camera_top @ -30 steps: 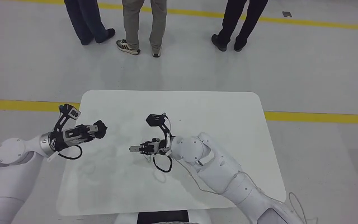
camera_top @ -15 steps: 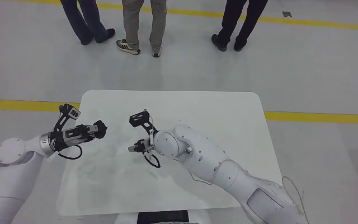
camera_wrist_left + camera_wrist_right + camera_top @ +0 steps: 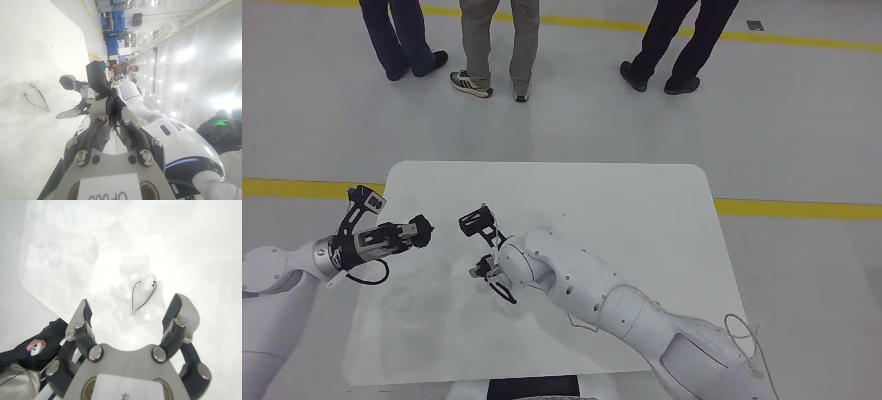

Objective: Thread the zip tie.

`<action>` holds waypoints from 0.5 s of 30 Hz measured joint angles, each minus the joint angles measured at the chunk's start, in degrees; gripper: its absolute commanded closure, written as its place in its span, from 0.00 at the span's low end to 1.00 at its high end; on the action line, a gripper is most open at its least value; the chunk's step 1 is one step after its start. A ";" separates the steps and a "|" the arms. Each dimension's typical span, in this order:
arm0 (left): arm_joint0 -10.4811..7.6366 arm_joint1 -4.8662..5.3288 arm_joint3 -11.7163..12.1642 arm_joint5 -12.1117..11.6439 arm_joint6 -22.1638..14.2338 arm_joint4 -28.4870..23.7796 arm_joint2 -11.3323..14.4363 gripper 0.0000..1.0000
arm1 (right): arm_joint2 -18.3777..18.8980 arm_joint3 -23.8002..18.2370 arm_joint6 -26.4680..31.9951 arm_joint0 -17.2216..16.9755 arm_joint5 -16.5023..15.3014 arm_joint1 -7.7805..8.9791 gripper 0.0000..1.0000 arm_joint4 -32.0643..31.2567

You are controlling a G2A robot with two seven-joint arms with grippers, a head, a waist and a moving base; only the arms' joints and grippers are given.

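From the top, the left pincer (image 3: 422, 230) is hanging over the left side of the white bench (image 3: 642, 200). The right pincer (image 3: 482, 268) is hanging near it.

From the left wrist, the left pincer (image 3: 113, 98) is squeezing shut.

From the right wrist, the right pincer (image 3: 131, 306) is gaping wide open above a clear tray (image 3: 121, 292). Thin black zip ties (image 3: 133, 294) are lying inside it.

Rows of ceiling lights (image 3: 160, 81) glare hard in the left wrist view, the white table (image 3: 170, 237) is washed out by even overhead brightness, and straight lines bow near both wrist views' edges.
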 measured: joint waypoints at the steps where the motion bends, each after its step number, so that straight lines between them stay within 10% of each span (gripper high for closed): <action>1: 0.00 0.00 0.00 0.00 0.00 0.00 0.00 1.00 | 0.00 0.00 0.00 0.00 0.00 0.00 0.00 0.00; 15: 0.00 0.00 0.00 0.00 0.00 0.00 0.00 1.00 | -1.39 -4.13 7.85 -0.56 -6.08 0.16 0.00 -5.30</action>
